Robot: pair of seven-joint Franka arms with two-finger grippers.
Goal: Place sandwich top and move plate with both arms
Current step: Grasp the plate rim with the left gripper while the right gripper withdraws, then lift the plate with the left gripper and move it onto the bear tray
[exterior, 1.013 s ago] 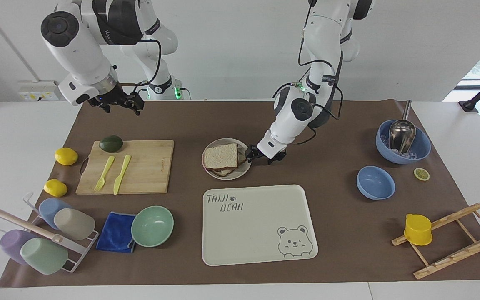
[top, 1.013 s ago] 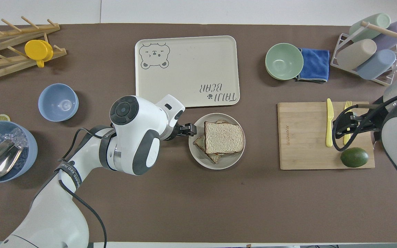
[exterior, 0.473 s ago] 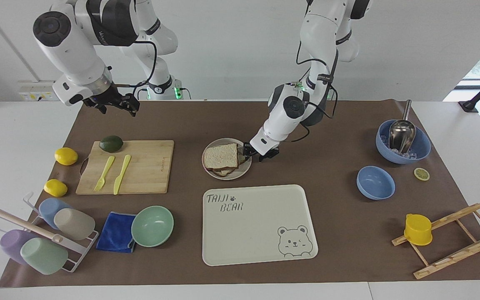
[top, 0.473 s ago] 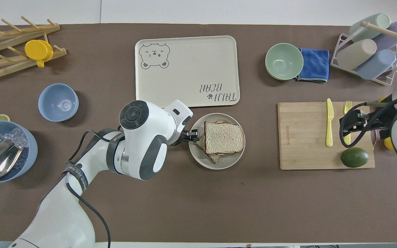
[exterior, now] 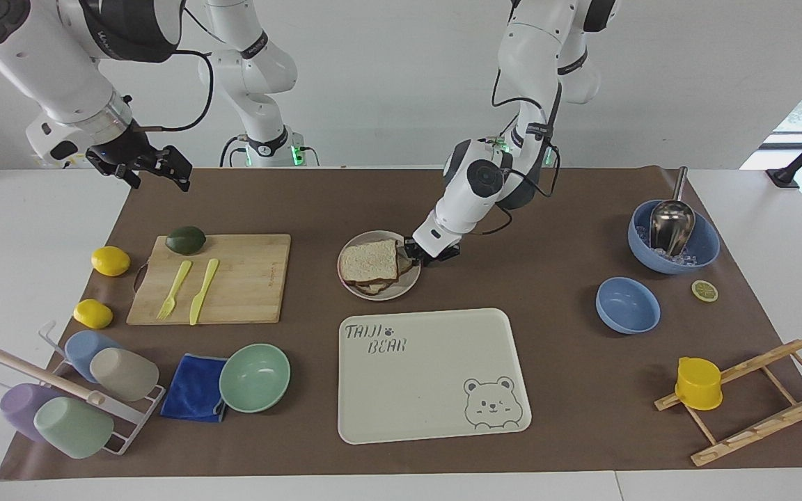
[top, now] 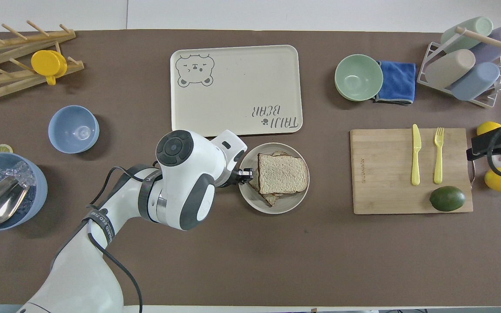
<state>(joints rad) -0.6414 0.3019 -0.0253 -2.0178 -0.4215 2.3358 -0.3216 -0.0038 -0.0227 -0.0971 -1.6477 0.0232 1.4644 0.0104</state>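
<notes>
A: Where's the bread top rn?

B: Already on the stack, on the plate, mid-surface, between the board and the blue bowls. The tray sits just toward the edge away from the robots.

A: Which tool's closer?

B: Left tool, easily. It's low at the plate rim on the side toward the left arm's end; looks touching or nearly so. The plate lies straight toward the right arm's end from it.

A: Is it grasping?

B: Can't tell whether it's clenched on the rim.

A: And the right tool?

B: Up in the air over the surface's corner at the right arm's end on the robots' side, well apart from the plate. It's open and empty. I'd guess it has to come to the plate's opposite rim before a two-arm move.
</notes>
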